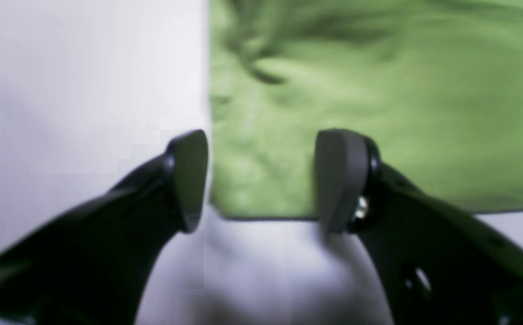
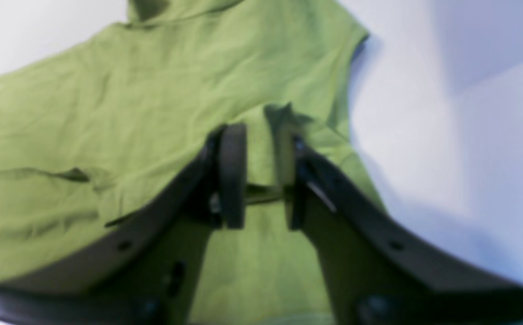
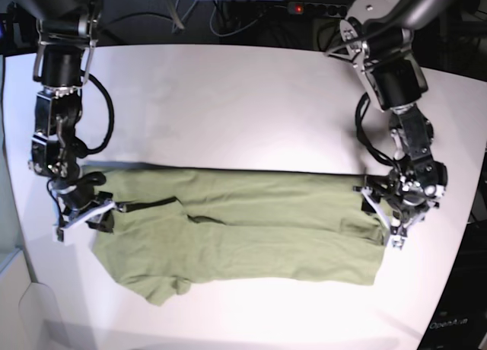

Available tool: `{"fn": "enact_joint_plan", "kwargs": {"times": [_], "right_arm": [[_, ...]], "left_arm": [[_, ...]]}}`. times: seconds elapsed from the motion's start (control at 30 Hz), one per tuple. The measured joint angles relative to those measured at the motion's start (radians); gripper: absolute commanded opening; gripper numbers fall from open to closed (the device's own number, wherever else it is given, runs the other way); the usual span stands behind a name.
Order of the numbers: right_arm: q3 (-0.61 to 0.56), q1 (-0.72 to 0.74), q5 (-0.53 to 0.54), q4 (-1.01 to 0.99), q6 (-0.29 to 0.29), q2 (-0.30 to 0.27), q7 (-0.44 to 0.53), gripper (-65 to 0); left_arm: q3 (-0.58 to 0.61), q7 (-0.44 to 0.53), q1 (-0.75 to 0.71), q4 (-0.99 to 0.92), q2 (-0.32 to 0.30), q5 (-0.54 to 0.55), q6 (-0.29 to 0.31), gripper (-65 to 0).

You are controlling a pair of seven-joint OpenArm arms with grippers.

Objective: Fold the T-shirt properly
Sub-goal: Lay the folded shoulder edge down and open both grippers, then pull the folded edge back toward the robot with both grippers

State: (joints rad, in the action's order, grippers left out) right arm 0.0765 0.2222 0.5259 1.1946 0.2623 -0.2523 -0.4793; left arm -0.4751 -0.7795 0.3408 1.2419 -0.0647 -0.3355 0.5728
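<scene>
One soft, wrinkled T-shirt (image 3: 243,228) lay folded on the smooth white table (image 3: 228,99). The left gripper (image 1: 261,180) stood spread over its corner. The right gripper (image 2: 261,176) was part-spread around a fabric ridge.

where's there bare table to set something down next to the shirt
Bare table runs wide behind the shirt, between both arms; a narrower strip lies in front. Crowded at the shirt's ends, by the left gripper and right gripper.

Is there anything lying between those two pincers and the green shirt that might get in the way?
Nothing visible does. Both pincers are right at the T-shirt: the left pincer is open over a corner of the cloth, and the right pincer straddles a ridge of fabric. Only the bare white table surrounds it.
</scene>
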Motion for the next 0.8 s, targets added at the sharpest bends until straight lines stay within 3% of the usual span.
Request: {"fn": "enact_joint_plan", "kwargs": {"times": [0.1, 0.17, 0.23, 0.3, 0.37, 0.4, 0.47, 0.53, 0.8], "right_arm": [[0.0, -0.01, 0.0, 0.0, 0.0, -0.002, 0.005, -34.8], [0.0, -0.029, 0.003, 0.0, 0.0, -0.002, 0.01, -34.0], [0.0, -0.047, 0.0, 0.0, 0.0, 0.001, 0.007, -38.0], [0.0, -0.06, 0.0, 0.0, 0.0, 0.003, 0.007, -48.0], [0.0, -0.062, -0.003, 0.0, 0.0, 0.002, 0.008, -59.5], [0.0, -0.062, 0.0, 0.0, 0.0, 0.001, 0.008, -64.7], [0.0, -0.063, 0.0, 0.0, 0.0, -0.002, 0.009, -63.7], [0.0, -0.069, 0.0, 0.0, 0.0, -0.002, 0.009, -64.0], [0.001, -0.084, 0.002, -0.074, 0.0, -0.015, 0.016, -64.3]], "left_arm": [[0.0, -0.001, 0.0, 0.0, -0.006, 0.006, -0.001, -27.8], [-0.004, -0.001, 0.0, 0.0, -0.014, 0.02, -0.005, -27.9], [-0.001, -0.001, 0.0, -0.002, -0.013, 0.033, -0.019, -28.2], [0.0, 0.003, 0.003, -0.027, -0.013, 0.042, -0.015, -28.8], [0.001, 0.003, 0.003, -0.059, -0.009, 0.042, -0.012, -34.6], [0.001, 0.003, 0.002, -0.079, -0.008, 0.041, -0.011, -40.6], [0.0, 0.037, -0.002, -0.119, -0.008, 0.042, -0.012, -54.5], [0.0, 0.055, 0.0, -0.157, -0.01, 0.041, -0.012, -63.0], [-0.001, 0.095, 0.015, -0.217, -0.021, 0.056, -0.017, -62.2]]}}
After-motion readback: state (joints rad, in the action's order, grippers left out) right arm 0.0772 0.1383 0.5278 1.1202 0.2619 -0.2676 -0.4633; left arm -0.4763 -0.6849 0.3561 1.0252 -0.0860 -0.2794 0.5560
